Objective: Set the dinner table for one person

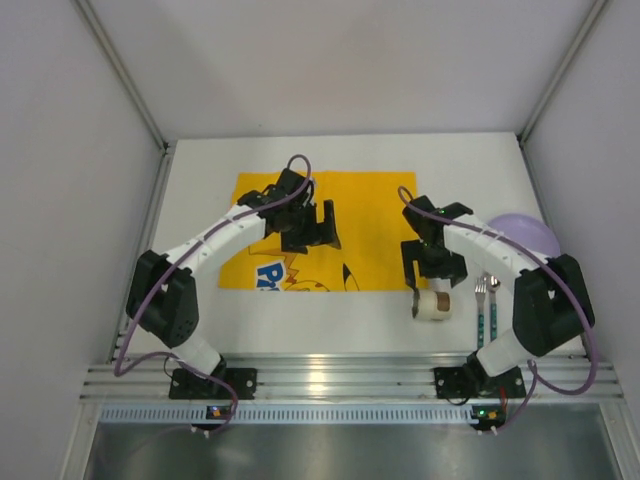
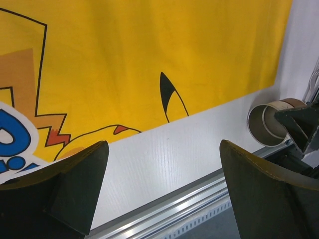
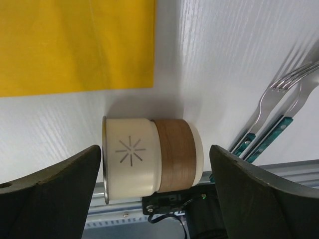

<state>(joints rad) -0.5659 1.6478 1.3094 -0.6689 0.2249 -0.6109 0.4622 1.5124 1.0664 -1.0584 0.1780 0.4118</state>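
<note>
Your right gripper [image 3: 155, 149] has its jaws wide apart, one on either side of the cup [image 3: 130, 154] and, as far as the wrist view shows, touching it on neither side. The cup is cream with a wooden band and lies on its side on the dinner table [image 1: 200, 200], near the front rail and just off the lower right corner of the yellow mat [image 1: 370, 200]. Your left gripper [image 2: 163, 147] also has its jaws apart, with nothing between them, and hangs over the middle of the mat. Moving outward, two teal-handled utensils [image 1: 486, 312] lie side by side just right of the cup; at least one is a fork. The purple plate [image 1: 530, 235] sits near the table's right edge, partly hidden by the right arm. I judge the task to be at an early stage: the mat is spread flat at the centre of the table, but nothing rests on it. The plate, cup and cutlery are all grouped on the right, none yet in a place setting. The step in hand looks like taking up the cup, which will also need standing upright — after that you have the plate and the utensils to bring to the mat.
</note>
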